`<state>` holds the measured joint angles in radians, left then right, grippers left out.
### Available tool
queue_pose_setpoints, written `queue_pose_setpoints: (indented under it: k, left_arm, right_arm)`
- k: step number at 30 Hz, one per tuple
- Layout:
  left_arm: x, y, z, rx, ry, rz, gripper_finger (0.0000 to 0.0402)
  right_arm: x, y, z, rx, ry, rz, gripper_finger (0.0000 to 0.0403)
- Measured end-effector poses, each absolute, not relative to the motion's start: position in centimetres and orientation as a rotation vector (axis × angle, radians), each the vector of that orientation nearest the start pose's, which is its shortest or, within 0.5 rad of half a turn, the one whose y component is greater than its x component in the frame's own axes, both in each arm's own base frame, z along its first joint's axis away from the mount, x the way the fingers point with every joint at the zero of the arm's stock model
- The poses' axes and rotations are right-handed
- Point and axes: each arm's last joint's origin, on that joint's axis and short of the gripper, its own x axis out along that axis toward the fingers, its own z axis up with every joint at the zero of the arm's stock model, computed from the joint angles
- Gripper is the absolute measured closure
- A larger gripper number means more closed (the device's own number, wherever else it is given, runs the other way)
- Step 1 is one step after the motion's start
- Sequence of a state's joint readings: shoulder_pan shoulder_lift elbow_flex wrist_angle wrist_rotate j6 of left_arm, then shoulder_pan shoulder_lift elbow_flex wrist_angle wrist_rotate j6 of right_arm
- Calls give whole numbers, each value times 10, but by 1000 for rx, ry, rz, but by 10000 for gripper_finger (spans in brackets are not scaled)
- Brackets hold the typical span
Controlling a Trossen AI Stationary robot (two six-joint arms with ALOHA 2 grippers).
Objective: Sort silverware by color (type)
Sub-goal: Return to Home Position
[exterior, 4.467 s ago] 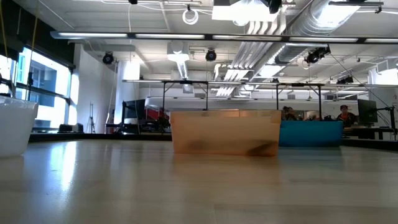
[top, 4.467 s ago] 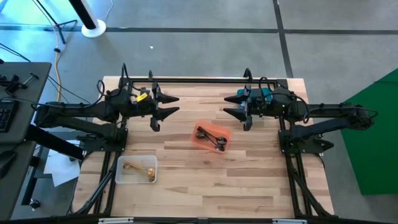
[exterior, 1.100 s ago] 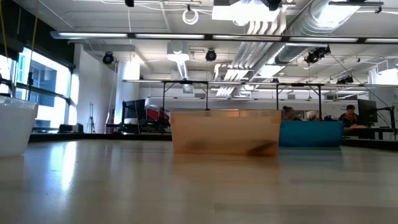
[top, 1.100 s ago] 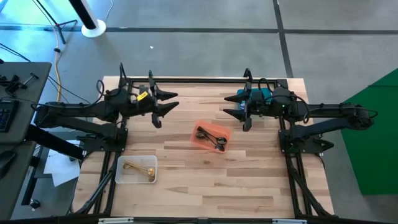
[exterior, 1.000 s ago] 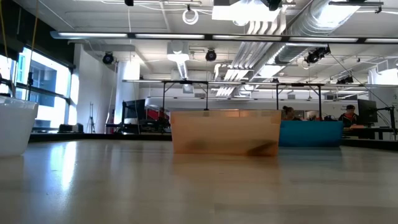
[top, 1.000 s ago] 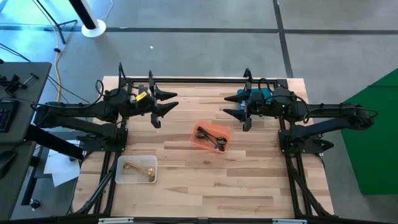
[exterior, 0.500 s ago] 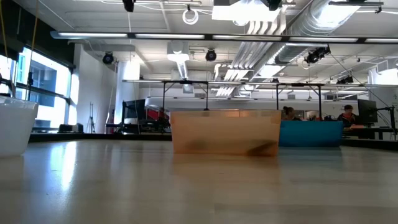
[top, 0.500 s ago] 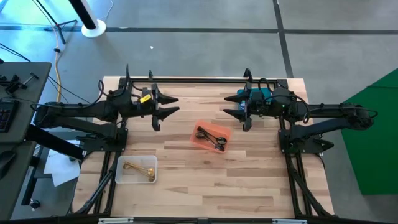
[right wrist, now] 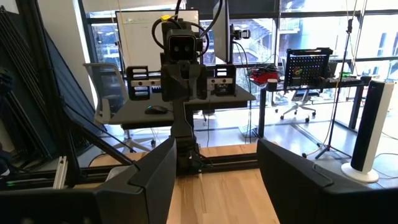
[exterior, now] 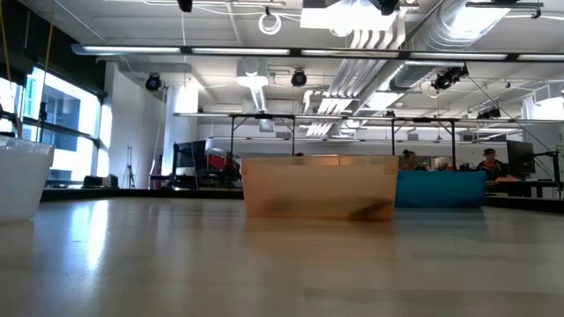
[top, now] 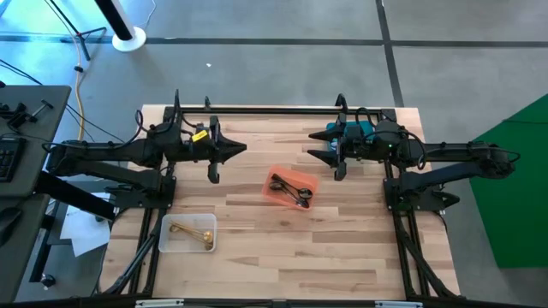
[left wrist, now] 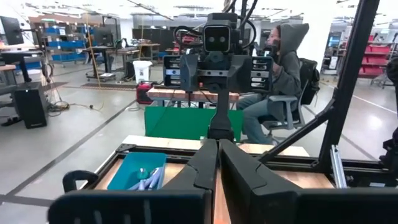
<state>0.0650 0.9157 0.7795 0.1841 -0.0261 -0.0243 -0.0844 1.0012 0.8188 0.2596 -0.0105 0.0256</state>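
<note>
Black silverware [top: 291,190] lies in an orange bin [top: 279,197] at the table's middle. Gold silverware [top: 190,231] lies in a clear bin [top: 168,239] near the front left. Pale silver pieces [left wrist: 144,178] lie in a blue bin [left wrist: 127,171] at the far right, mostly hidden under my right arm in the high view. My left gripper [top: 242,147] hangs level above the far left of the table, shut on nothing. My right gripper [top: 311,145] hangs level at the far right, open and empty. The two grippers face each other.
Bare wood lies between and in front of the bins. A black frame rail [top: 274,109] runs along the table's far edge. In the low view the orange bin [exterior: 319,187] stands in the middle, the blue bin [exterior: 441,188] behind it. A seated person [left wrist: 283,68] is beyond the table.
My left gripper has shut on nothing, its two spread fingers coming together, and its wrist has turned a little while staying in place. My right gripper has kept still and open. The bins and silverware have not moved.
</note>
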Motion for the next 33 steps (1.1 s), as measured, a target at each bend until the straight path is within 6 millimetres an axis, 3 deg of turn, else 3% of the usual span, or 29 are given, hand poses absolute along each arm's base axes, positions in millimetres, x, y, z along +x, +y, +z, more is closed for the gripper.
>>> queue_pose_setpoints:
  k: [15, 20, 33]
  left_arm:
    - [206, 14, 344, -40, -46, 90, 401]
    - [194, 15, 347, -15, -43, 68, 401]
    - [153, 22, 321, -60, -199, 102, 401]
  right_arm:
    - [225, -19, 347, 22, -74, -73, 194]
    - [225, -19, 346, 19, -57, -74, 194]
    - [225, -19, 343, 18, -28, -74, 194]
